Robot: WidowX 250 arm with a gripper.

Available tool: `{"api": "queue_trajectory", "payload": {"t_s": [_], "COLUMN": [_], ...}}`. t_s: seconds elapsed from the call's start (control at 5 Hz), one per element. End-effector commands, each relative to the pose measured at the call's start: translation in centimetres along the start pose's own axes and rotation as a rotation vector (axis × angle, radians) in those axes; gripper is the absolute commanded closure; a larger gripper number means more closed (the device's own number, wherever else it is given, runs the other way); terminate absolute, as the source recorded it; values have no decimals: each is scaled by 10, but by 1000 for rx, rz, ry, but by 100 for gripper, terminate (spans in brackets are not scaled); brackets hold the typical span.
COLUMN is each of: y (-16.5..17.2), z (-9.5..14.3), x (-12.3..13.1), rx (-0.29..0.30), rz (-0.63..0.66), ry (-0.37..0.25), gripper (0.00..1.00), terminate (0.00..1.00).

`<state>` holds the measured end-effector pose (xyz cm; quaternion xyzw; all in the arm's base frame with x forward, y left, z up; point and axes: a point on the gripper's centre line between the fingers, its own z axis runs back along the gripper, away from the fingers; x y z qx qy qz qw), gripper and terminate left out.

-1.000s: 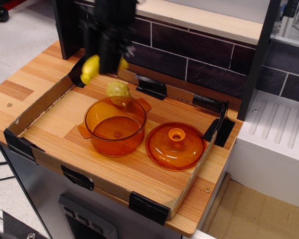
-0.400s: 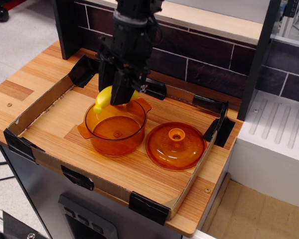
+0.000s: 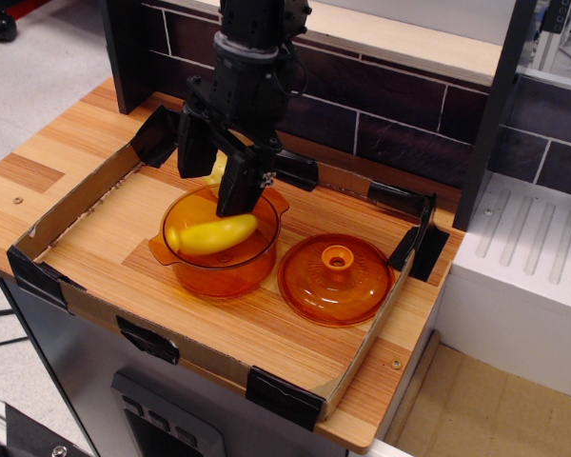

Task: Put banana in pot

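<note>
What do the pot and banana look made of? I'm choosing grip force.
The pot: translucent orange plastic, probably hard and glossy, since the wood grain shows through its wall. The banana: smooth, uniformly bright yellow with a soft sheen, likely molded plastic or rubber; hardness unclear.

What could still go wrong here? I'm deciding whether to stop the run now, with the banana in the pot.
1. The open gripper hangs just over the pot; on retreat a finger could clip the rim and shift it.
2. The banana lies across the pot, so a bump could tip it out.
3. The lid sits close beside the pot and could get knocked.
</note>
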<state>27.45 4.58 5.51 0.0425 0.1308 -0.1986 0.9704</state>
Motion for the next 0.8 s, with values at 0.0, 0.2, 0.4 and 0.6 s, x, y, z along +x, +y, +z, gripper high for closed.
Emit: {"api": "queue_trajectory", "payload": {"t_s": [0.0, 0.2, 0.4, 0.6], "y": [1, 0, 0, 0], "z": [57, 80, 80, 80], "x": [-4, -7, -7, -7], "rx": [33, 8, 8, 8], "rz": [32, 39, 39, 39], "ry": [-183, -234, -234, -234], "gripper": [0, 0, 0, 0], "terminate": [0, 0, 0, 100]}}
